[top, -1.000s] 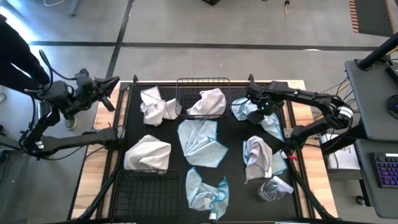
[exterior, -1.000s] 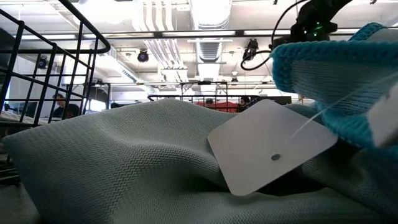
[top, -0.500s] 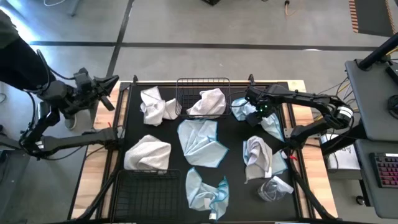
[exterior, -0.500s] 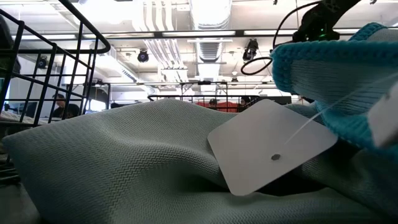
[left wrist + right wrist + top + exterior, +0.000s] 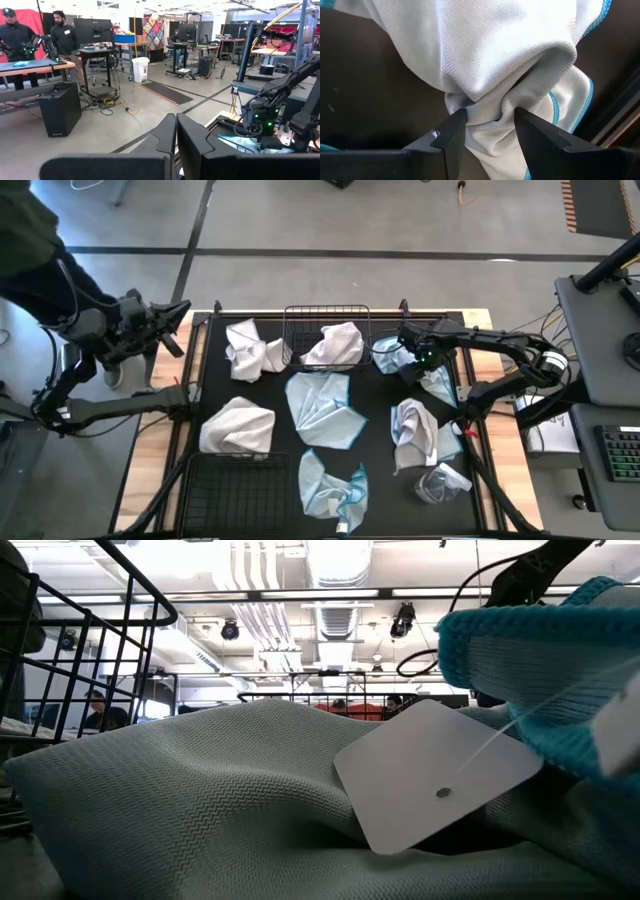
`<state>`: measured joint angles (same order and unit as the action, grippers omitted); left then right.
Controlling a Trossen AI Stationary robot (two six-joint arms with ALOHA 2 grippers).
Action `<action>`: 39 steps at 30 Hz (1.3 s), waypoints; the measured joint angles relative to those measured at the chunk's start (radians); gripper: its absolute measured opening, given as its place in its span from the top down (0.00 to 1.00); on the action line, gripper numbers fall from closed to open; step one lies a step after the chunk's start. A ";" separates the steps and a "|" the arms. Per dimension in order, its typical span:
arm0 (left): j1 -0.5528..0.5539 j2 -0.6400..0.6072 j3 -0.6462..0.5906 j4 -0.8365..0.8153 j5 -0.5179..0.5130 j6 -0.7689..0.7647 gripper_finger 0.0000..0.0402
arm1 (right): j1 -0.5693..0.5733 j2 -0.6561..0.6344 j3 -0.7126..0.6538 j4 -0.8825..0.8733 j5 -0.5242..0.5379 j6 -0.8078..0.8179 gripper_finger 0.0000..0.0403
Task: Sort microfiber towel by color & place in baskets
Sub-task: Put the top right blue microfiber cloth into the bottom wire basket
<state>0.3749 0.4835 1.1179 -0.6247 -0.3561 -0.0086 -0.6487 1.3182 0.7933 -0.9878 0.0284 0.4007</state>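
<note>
Two dark arms work over a wooden tabletop point(image 5: 155, 420) covered by a large black mat point(image 5: 380, 455). Two black wire-mesh baskets sit on it: one at the far edge point(image 5: 305, 325) holding a crumpled white towel point(image 5: 335, 345), another at the near left point(image 5: 235, 490).

Loose soft cloths lie across the mat: a flat light blue towel point(image 5: 322, 410) in the middle, white ones at the left point(image 5: 238, 427) and far left point(image 5: 250, 350), a blue one at the near edge point(image 5: 330, 485).

At the far right, the right hand point(image 5: 487, 125) has its fingers spread around a bunched fold of a pale blue-edged towel point(image 5: 510, 55).

Beyond the table's far-left corner, the left hand point(image 5: 180, 330) hangs with fingers pressed together.
</note>
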 joint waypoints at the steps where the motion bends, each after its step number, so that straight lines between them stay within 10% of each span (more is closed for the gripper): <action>1: 0.000 0.000 0.000 0.000 0.000 0.000 1.00 | 0.000 0.000 0.000 0.003 0.000 0.000 0.59; 26: 0.000 0.000 0.000 0.000 0.001 0.000 1.00 | 0.000 0.000 -0.001 0.030 -0.001 0.000 0.95; 39: 0.000 0.000 0.000 0.000 0.001 0.017 1.00 | 0.000 -0.001 0.026 0.035 -0.011 0.061 0.97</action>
<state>0.3752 0.4835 1.1179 -0.6247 -0.3553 0.0082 -0.6485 1.3170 0.8194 -0.9533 0.0177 0.4622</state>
